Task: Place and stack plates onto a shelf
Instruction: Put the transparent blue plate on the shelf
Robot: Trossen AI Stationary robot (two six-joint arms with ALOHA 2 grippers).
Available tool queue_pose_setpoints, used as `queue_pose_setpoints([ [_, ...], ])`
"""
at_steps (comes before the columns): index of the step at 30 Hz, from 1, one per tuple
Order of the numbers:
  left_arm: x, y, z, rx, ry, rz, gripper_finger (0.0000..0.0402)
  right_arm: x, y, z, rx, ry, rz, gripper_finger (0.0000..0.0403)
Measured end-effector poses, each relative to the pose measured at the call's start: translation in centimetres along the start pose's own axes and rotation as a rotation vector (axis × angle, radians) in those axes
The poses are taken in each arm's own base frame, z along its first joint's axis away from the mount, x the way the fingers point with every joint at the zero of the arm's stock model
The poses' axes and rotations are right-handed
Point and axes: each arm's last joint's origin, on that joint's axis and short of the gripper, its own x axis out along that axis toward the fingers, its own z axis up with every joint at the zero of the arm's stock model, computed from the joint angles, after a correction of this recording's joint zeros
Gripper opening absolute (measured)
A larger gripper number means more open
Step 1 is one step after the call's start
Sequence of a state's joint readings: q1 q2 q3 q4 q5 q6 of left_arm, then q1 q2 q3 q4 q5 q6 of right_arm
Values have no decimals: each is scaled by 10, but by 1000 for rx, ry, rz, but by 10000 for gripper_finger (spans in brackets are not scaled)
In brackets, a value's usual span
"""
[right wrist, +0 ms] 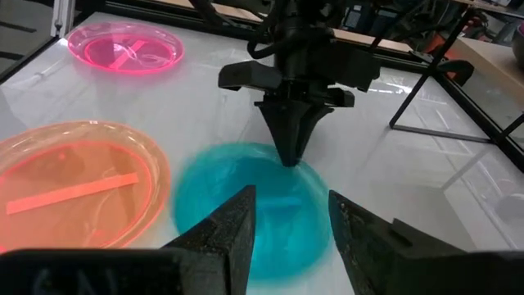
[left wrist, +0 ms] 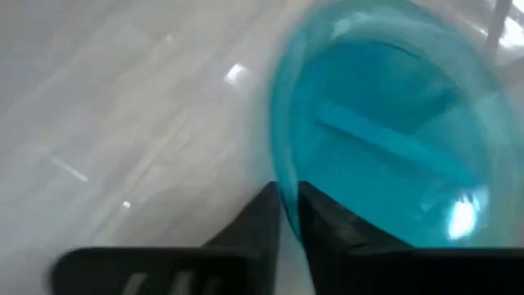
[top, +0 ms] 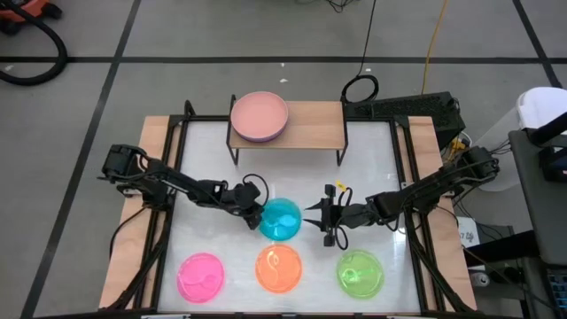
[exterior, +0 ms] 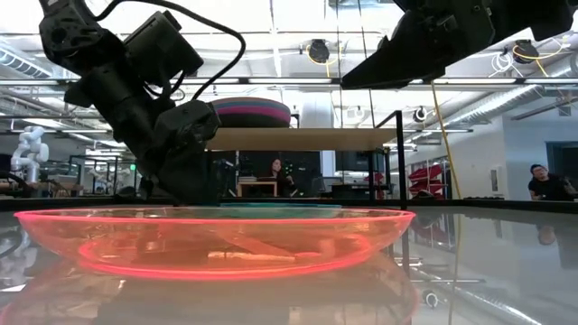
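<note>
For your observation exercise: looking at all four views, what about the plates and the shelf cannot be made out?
- How many plates are stacked on the shelf: from above, the top pink plate covers the rest.
- Low view: the green and pink translucent plates are out of frame.
- Left wrist view: the cyan plate is blurred and cut off by the edge.

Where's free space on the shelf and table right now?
Shelf: right half bare, beside the stacked plates. Table: bare strip between shelf legs and arms. Crowded: center, left pincer gripping cyan plate, right pincer beside it; front row of plates.
</note>
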State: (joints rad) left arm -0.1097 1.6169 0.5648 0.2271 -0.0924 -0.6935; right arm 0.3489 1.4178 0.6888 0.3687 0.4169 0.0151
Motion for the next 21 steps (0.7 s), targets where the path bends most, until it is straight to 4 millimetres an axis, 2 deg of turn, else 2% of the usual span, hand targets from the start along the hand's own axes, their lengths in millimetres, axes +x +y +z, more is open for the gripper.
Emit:
queue_pose_setpoints([
  [3, 0, -2, 1, 4, -2, -26, 10, 0, 0, 0, 0, -1, 0, 139],
  [6, 0, -2, 3, 2, -5, -27, 5, -2, 1, 2, 3, -11, 5, 139],
  [9, -2, -8, 15, -8, -42, -48, 4, -10, 2, 8, -13, -35, 19, 139],
  [14, -9, -27, 43, 37, -120, -98, 3, -39, 1, 25, -67, -108, 54, 139],
  [21, -31, -51, 101, 123, -180, -71, 2, -90, -8, 46, -41, -223, 113, 139],
])
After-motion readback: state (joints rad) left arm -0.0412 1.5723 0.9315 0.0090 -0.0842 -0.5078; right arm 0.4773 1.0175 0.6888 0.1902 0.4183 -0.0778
